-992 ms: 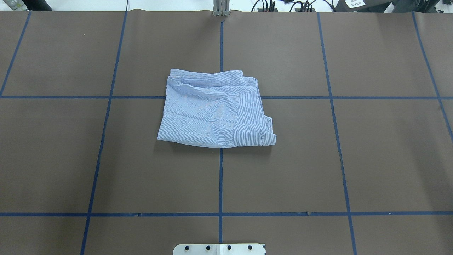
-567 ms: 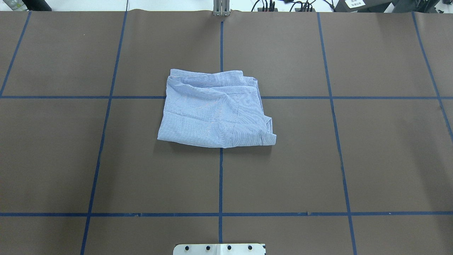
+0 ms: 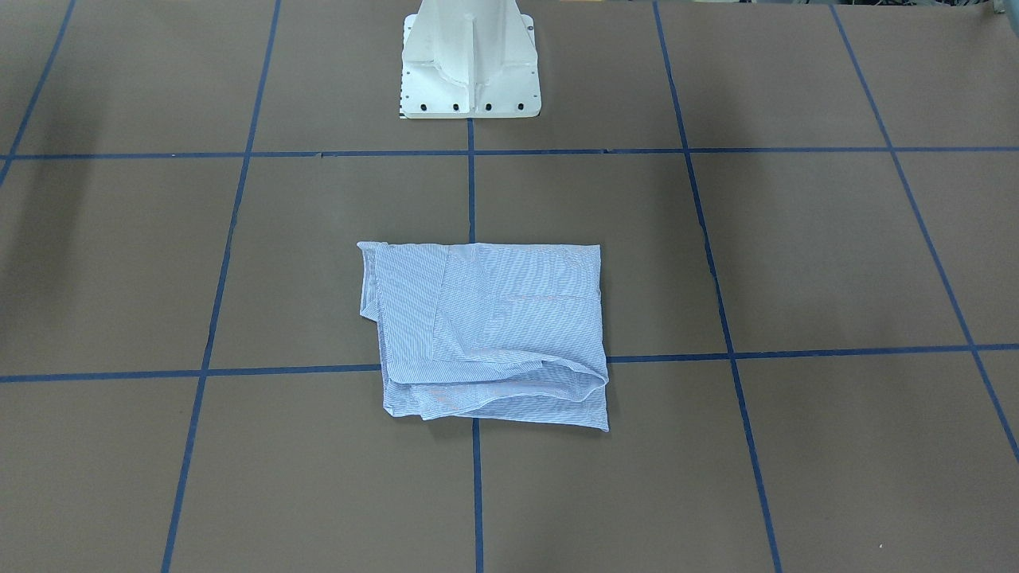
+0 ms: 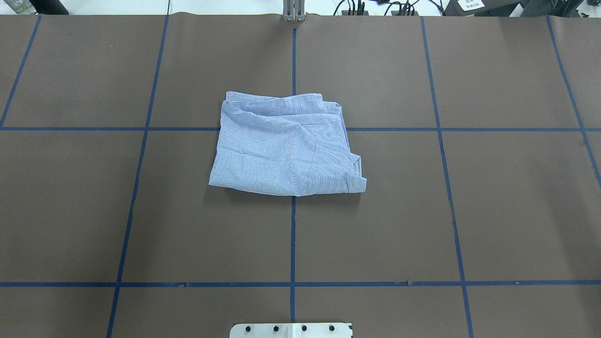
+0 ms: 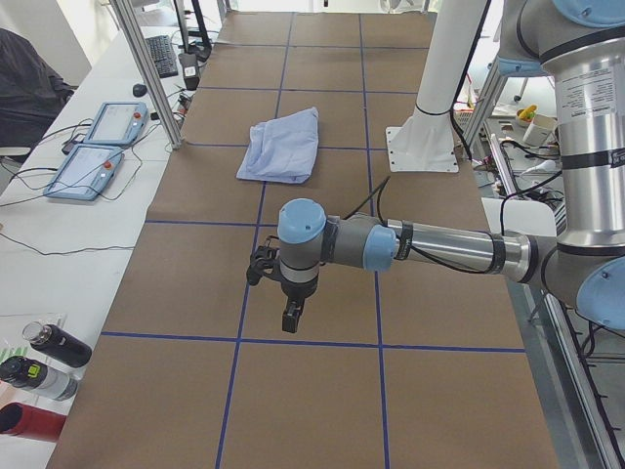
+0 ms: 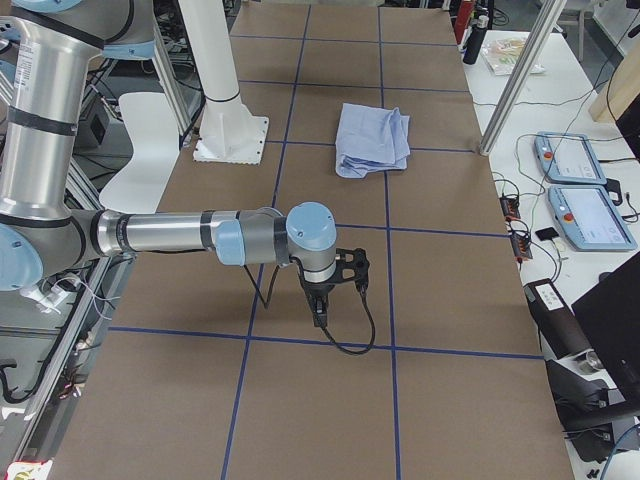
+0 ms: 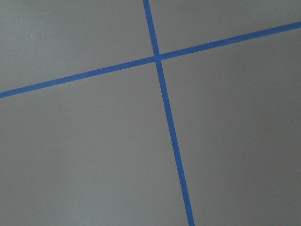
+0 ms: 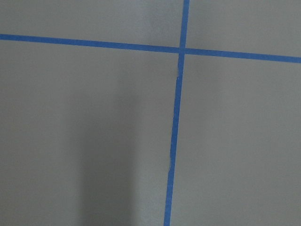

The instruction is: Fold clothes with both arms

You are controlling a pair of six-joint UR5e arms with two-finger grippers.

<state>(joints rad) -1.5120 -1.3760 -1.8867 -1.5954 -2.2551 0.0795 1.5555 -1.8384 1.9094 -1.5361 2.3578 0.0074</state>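
The brown bench [image 4: 469, 211] carried the folded shirt [image 4: 281, 150] at its middle, a compact rectangle, apparently finished. The left arm [image 5: 439, 249] and right arm [image 6: 170, 232] hung well apart from it, probably parked clear. Whether the left hand [image 5: 291, 318] or right hand [image 6: 318, 312] was open, I could not tell. No writing on the shirt was legible.

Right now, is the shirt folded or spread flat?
Folded: the shirt lies as a compact, layered rectangle with no sleeves showing.
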